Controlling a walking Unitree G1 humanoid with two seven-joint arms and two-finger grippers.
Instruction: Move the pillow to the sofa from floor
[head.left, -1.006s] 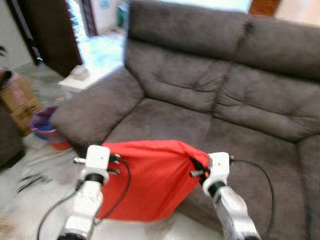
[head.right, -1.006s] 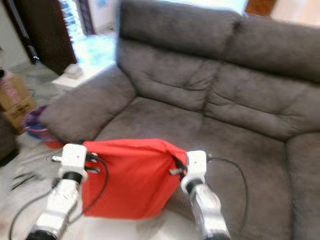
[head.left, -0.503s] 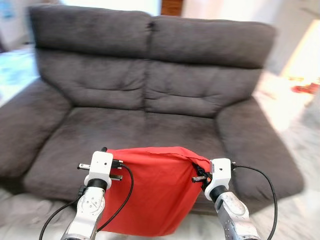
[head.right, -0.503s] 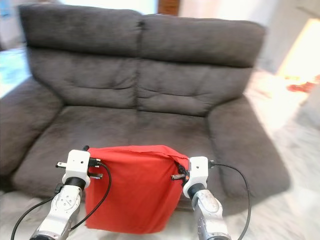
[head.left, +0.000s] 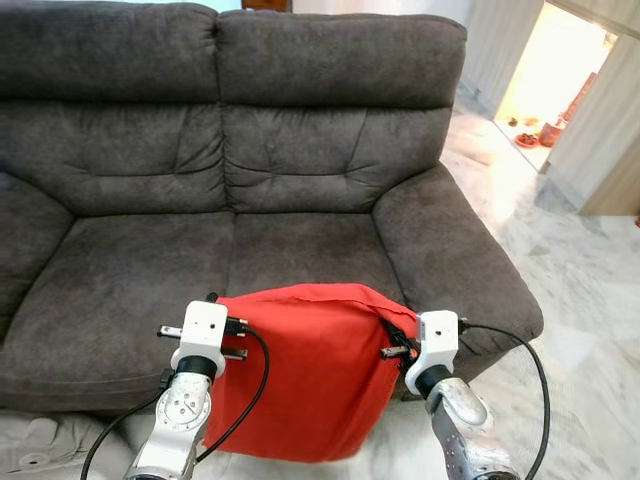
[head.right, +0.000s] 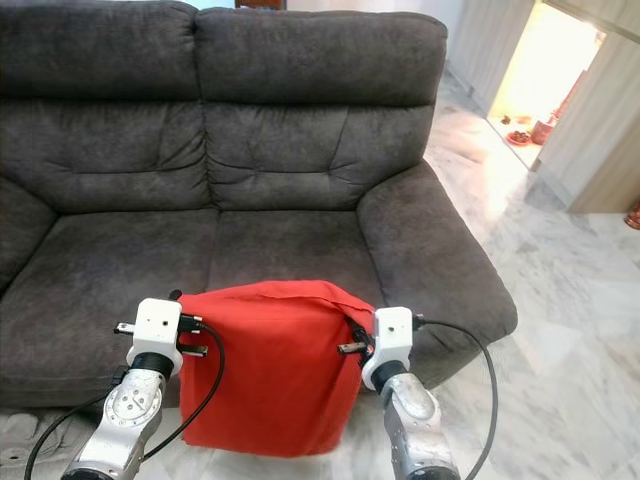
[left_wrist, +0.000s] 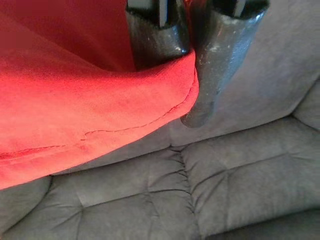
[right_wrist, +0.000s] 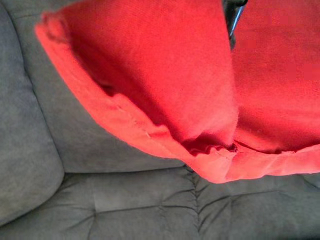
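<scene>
there is one red pillow (head.left: 305, 375), soft and square, with a sewn seam along its edge. it hangs in the air in front of the dark grey sofa (head.left: 230, 190), over the front edge of the seat and above the pale floor (head.left: 590, 300). the left pincer (head.left: 222, 310) is clamped on the pillow's top left corner, the cloth squeezed between its two black fingers (left_wrist: 157, 37). the right pincer (head.left: 392, 335) holds the top right corner, cloth bunched around it. the sofa has two seat cushions and two back cushions.
</scene>
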